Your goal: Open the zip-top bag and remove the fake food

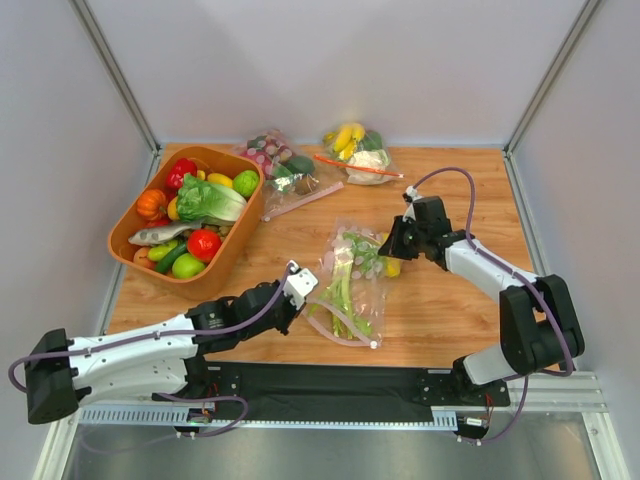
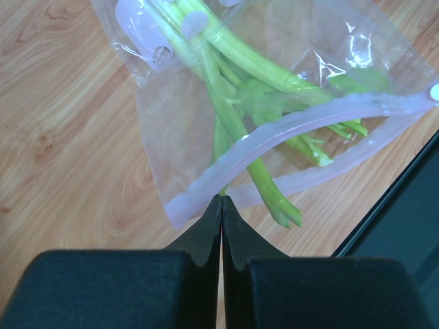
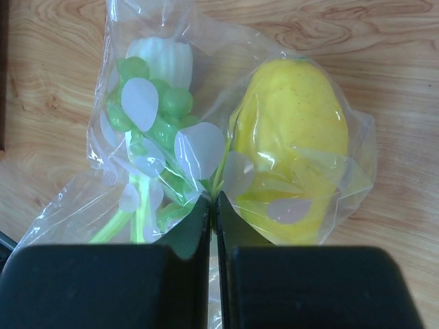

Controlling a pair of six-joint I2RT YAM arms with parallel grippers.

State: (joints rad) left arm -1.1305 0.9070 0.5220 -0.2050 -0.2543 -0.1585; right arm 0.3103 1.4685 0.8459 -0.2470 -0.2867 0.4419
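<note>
The zip-top bag lies mid-table, clear with pale dots and a pink zip strip at its near end, where its mouth gapes. Inside are a pale-green leafy stalk, green grapes and a yellow lemon-like piece. One bare tip of the stalk sticks out past the zip strip. My left gripper is shut on the zip strip at the bag's near corner. My right gripper is shut on the bag's film at its far closed end, between grapes and lemon. It also shows in the top view.
An orange basket with lettuce, tomato, peppers and other fake food stands at the back left. Two other clear bags lie at the back: one with dark grapes and one with banana and cauliflower. The black base rail runs along the near edge.
</note>
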